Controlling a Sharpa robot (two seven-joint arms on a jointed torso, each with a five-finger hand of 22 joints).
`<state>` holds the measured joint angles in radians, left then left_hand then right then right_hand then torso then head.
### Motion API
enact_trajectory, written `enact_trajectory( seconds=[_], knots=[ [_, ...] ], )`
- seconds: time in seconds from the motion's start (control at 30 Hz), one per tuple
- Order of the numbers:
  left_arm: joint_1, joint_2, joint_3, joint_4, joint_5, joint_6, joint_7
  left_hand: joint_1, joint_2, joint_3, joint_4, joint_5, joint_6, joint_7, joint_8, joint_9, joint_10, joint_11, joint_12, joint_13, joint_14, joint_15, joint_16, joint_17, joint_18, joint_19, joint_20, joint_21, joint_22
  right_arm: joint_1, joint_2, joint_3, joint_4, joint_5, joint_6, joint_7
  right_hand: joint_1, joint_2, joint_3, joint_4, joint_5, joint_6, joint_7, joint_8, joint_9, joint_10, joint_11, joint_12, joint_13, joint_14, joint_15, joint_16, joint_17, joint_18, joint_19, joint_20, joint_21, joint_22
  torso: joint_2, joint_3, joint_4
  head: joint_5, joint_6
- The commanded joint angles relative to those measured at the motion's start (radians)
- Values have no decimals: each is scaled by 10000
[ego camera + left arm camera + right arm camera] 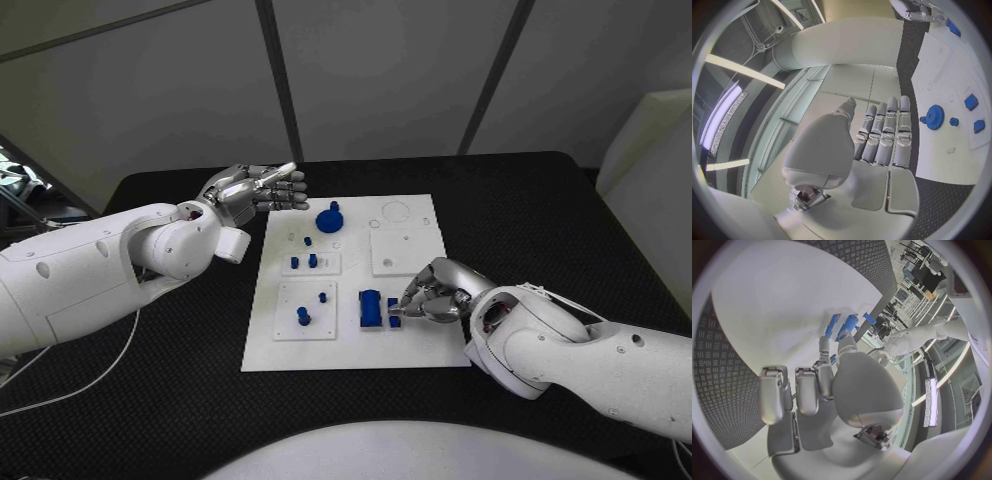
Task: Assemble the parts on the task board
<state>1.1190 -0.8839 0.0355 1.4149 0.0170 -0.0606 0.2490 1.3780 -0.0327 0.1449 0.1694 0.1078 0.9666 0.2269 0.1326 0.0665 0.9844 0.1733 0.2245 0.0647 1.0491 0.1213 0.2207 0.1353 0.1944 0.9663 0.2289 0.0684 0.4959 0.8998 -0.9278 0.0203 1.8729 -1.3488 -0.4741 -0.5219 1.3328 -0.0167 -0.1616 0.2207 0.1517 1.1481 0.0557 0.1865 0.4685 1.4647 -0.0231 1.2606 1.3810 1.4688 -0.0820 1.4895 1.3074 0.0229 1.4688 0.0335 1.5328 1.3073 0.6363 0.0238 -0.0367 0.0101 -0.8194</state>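
Head view: one task board [418,345], two hands.

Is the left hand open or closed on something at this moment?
Open. The left hand hovers beside the white board with its fingers straight and side by side, holding nothing.

You get even, bright, diffuse light in head view; task board [346,345] reads clean white, soft shadows only under both arms. Mild glare on silver fingers [887,131] in left wrist view. Ceiling strip lights flare at both wrist circles' rims. Strong fisheye bending there; near palms slightly soft, board edges curve.
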Motion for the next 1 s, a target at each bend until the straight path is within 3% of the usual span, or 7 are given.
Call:
enact_trajectory(
  seconds=[0.03,0.3,0.4,0.5,0.7,0.8,1.0],
  knots=[
    [14,38,7,-35,-14,5,153,54,58,-88,2,-7,-38,-53,49,0,-64,-32,49,1,-33,45,-49,17,-125,-27,46,1,-34,35,-146,100,69,939,-466,1446,-115,-49,-189,69,327,-456,153,-282,-81,-63,157,-853,-205,651,107,-370,897,13,416,52,-596,2263,-71,-27,-15,-41,102],
    [11,254,-85,-264,171,-476,740,111,119,-153,-12,-4,78,-130,127,15,81,-102,154,15,91,-5,-6,59,-113,-9,27,13,-115,599,-37,292,-1092,4591,-498,4348,458,186,-277,-147,528,-995,427,-655,-249,-1006,390,-3296,-1591,264,312,-1627,-617,468,-742,269,-2593,1461,-316,-122,-82,-101,508],
    [11,487,-130,-482,353,-778,1089,159,170,-199,-13,1,194,-200,190,19,212,-164,223,14,202,-50,22,92,-108,-1,3,16,-186,944,290,311,-2070,6388,-253,5573,823,419,-235,-330,514,-1028,505,-739,-308,-2114,468,-6238,-3433,-298,383,-3418,-2471,893,-1880,323,-4755,482,-471,-206,-120,-193,804],
    [11,806,-164,-828,619,-1150,1472,207,221,-238,-1,3,311,-290,241,17,372,-239,268,11,326,-100,18,126,-103,13,-25,22,-258,1234,802,324,-3263,7935,186,6738,1354,584,-130,-509,492,-1195,632,-912,-431,-3308,681,-8233,-4899,-1859,554,-7349,-6073,1550,-4216,498,-9095,-1619,-618,-282,-169,-225,1010],
    [-40,1657,-209,-1808,1232,-1770,2100,314,270,-292,14,1,401,-439,190,-12,542,-325,128,-18,347,-130,-206,136,-108,46,-52,24,-393,1561,1854,340,-5443,9443,1363,8116,2230,962,129,-381,107,-1542,1135,-1218,-1205,-3726,1547,-11097,-8595,-3522,1442,-11264,-8325,1522,-5638,1258,-12176,-3999,-809,-366,-126,-252,1478],
    [-76,2039,-213,-2340,1472,-1989,2340,370,294,-360,26,1,311,-406,4,-24,444,-251,-171,-27,67,-9,-634,39,-140,-311,43,-68,-626,1635,2492,345,-6549,9973,1749,8598,2330,932,161,-361,114,-1601,1325,-1235,-1809,-3692,1490,-11893,-10361,-3875,1784,-12838,-9529,1571,-5607,1714,-13413,-5279,-878,-400,-111,-252,1587],
    [-103,2507,-215,-3082,1695,-2229,2494,347,331,-647,58,0,127,-337,-445,-25,251,-38,-801,-28,-524,292,-1497,-398,-131,-1612,394,-70,-1380,1684,3340,350,-7921,10388,2080,9071,2064,912,239,-623,99,-1831,1379,-1243,-2736,-3926,1705,-11962,-12088,-4052,2079,-14146,-10917,1609,-5384,2020,-14707,-6911,-906,-373,-43,-187,1758]
  ],
)
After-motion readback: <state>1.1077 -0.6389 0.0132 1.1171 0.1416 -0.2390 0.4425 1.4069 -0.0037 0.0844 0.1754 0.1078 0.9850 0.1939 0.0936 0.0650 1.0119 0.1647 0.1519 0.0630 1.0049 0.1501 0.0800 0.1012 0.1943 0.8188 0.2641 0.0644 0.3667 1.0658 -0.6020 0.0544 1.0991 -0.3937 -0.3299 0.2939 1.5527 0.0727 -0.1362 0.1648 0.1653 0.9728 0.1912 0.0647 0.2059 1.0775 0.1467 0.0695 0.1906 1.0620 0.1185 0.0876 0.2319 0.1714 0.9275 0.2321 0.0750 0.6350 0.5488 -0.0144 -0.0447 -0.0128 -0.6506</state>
